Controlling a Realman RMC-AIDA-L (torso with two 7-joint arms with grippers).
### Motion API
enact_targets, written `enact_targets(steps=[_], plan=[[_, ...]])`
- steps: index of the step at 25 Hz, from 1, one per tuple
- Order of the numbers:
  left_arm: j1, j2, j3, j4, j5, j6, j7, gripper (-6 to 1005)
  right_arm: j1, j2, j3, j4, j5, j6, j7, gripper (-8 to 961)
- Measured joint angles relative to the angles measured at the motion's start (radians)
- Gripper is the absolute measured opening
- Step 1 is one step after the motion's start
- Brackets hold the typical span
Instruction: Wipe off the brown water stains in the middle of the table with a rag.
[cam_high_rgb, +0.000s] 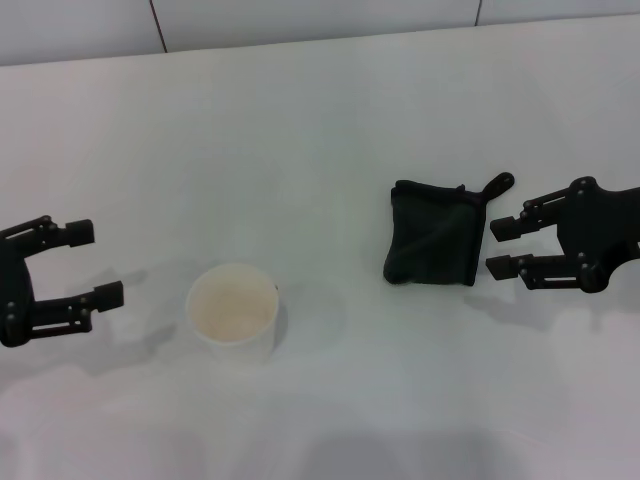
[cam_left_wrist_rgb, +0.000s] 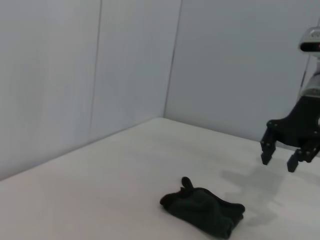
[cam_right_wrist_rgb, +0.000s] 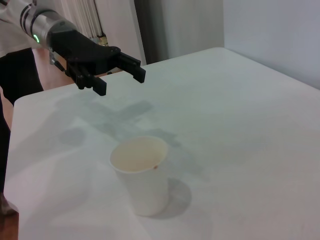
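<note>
Head view: rag (cam_high_rgb: 432, 235) lies folded on the table (cam_high_rgb: 300, 120), just beside the right tool (cam_high_rgb: 506, 247), straight off its fingertips, loop end nearest; fingers apart, holding nothing, arm low and level. Left tool (cam_high_rgb: 93, 263) is well apart from it, past a paper cup (cam_high_rgb: 234, 312), also spread and empty. No brown stain visible mid-table. Left wrist view: rag (cam_left_wrist_rgb: 202, 209) flat, right tool (cam_left_wrist_rgb: 280, 159) hovering above the table beyond it. Right wrist view: cup (cam_right_wrist_rgb: 141, 174) upright, left tool (cam_right_wrist_rgb: 120, 77) beyond it, open; rag not visible.
</note>
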Motion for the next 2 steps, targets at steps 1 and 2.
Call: enact_targets(steps=[1, 2], plan=[[-0.006, -0.002, 0.000, 0.000, 0.012, -0.001, 0.001, 874, 0.001, 0.000, 0.000, 0.000, 0.000, 0.000, 0.000, 423], [-0.010, -0.003, 0.000, 0.000, 0.017, -0.001, 0.001, 874, 0.001, 0.000, -0.001, 0.000, 0.000, 0.000, 0.000, 423]])
